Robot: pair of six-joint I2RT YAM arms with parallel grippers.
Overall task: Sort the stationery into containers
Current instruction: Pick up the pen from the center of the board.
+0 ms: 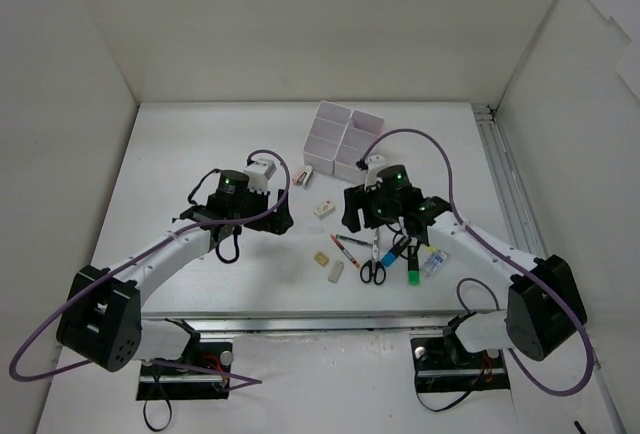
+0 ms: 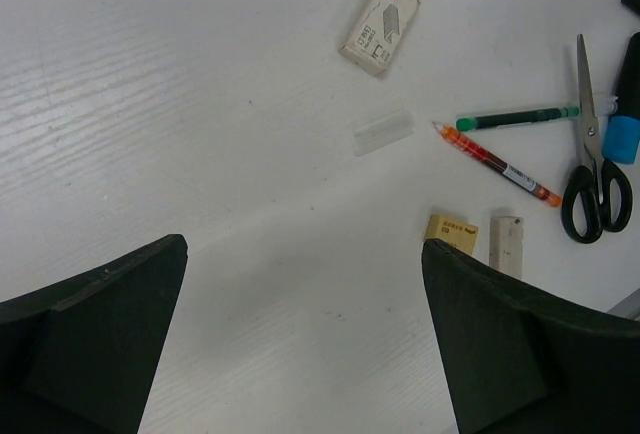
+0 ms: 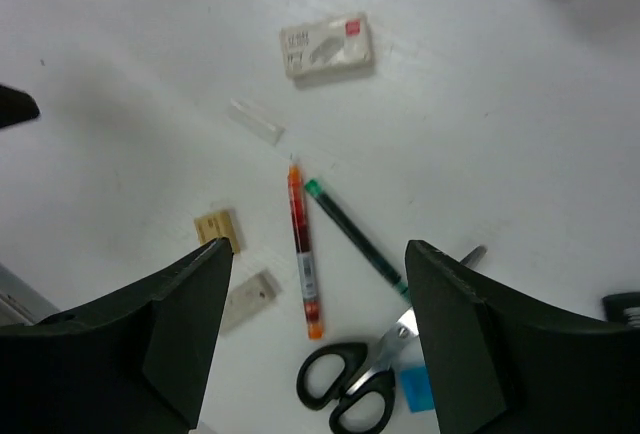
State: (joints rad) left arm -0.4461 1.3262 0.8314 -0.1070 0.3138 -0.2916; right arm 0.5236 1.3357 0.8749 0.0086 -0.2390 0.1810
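Top view: six white thin-walled square bins [image 1: 340, 139] sit as a 2x3 block at the far middle of the white worktop [image 1: 190, 154]. Stationery lies loose nearer: small pink piece [image 1: 308, 176] just beside the bins, black-handled scissors [image 1: 372, 270], green highlighter [image 1: 412, 274], blue-capped marker [image 1: 432, 262]. Nothing visibly sorted yet.

Left wrist: left tool [image 2: 303, 244] has its fingers wide apart, empty, over bare worktop. White printed box [image 2: 380, 24] and clear little strip [image 2: 383, 132] lie ahead. Tan eraser [image 2: 452, 229] and white eraser [image 2: 506, 244] lie just beside one finger.

Right wrist: right tool [image 3: 318, 246] has its fingers apart, empty, straddling the red pen [image 3: 297, 204]. Dark green-capped pen [image 3: 352, 232] lies angled just beside it, also inside the gap.

Likely step: pick the red pen. Drop straight, shift off the green-capped pen, pinch mid-barrel so only one pen lifts.

Only the top view shows the bins clearly. The clear strip reads well only in the wrist views.
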